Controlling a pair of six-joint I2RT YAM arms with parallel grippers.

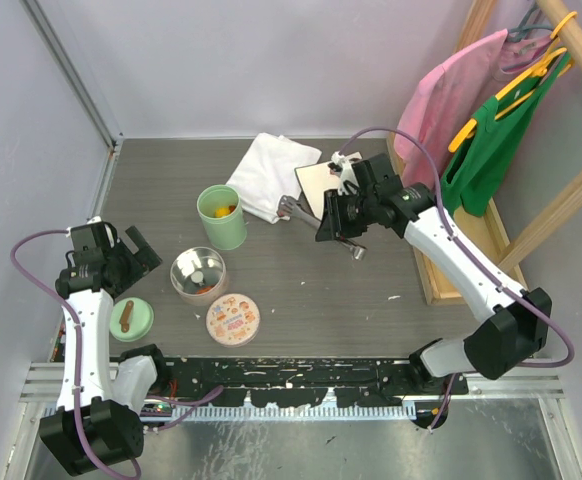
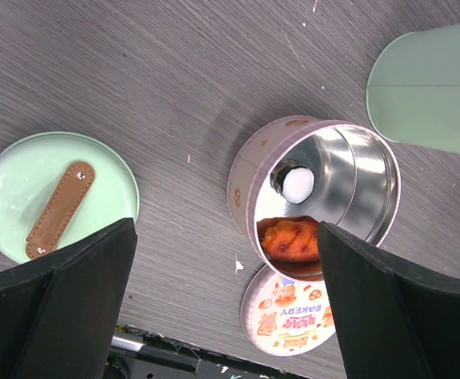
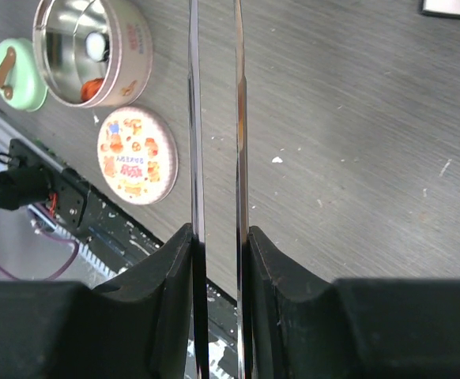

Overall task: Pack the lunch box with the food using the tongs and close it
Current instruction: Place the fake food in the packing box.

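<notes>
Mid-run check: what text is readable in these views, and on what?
"BAKERY": on the illustrated round lid, lying flat by the open tin.
Smaller line beside it on that lid: too blurred to read.
Red print on the tin's wall: too small to read.

White arms (image 1: 461, 262), black joints (image 1: 501, 342), purple cables (image 1: 379, 129)

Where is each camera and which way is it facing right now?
Top: above and behind the bases, looking down on the table; both arms show.
Left wrist: on the left arm, facing down past the open left gripper at tin and green lid.
Right wrist: on the right arm, facing down along the tongs shut in the right gripper.
Shared: all three show the tin.
</notes>
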